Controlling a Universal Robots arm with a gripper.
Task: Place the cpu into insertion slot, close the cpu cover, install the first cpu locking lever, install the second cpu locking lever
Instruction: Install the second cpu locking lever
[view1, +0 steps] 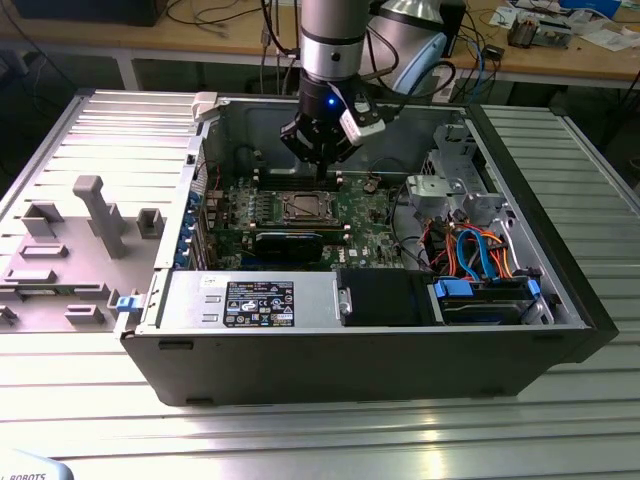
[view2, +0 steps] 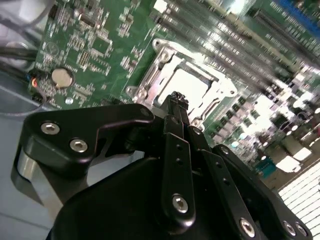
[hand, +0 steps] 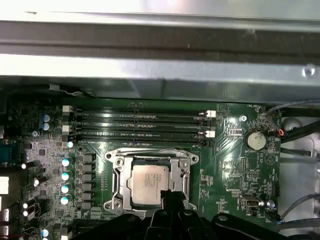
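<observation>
Open computer case (view1: 560, 300) lies on its side on the slatted metal table (view1: 400, 430) — nearest the camera in the exterior view a silver power supply (view1: 250, 300) with a dark printed label, print too small to read; to the exterior view's right, a drive bay (view1: 480, 300) with blue tabs and a tangle of blue and orange cables (view1: 470, 250).

Deeper in the case, the green motherboard (hand: 240, 175) lies flat. The insertion slot (hand: 150, 180) sits near its middle, the cpu (hand: 149, 181) seated in it, silver top up, square, so no long axis to note; its markings cannot be read. The cpu cover (hand: 117, 175) lies down around the chip, framing it through its window.

Gripper (view2: 176, 102) hangs just above the socket's edge, black fingers (view2: 172, 150) pressed together at the tips, holding nothing — in the exterior view it hovers over the board's far side (view1: 322, 160).

Beyond the socket, four long memory slots (hand: 137, 125) run parallel, then the case wall (hand: 160, 75). A coin cell (hand: 255, 140) sits beside them
</observation>
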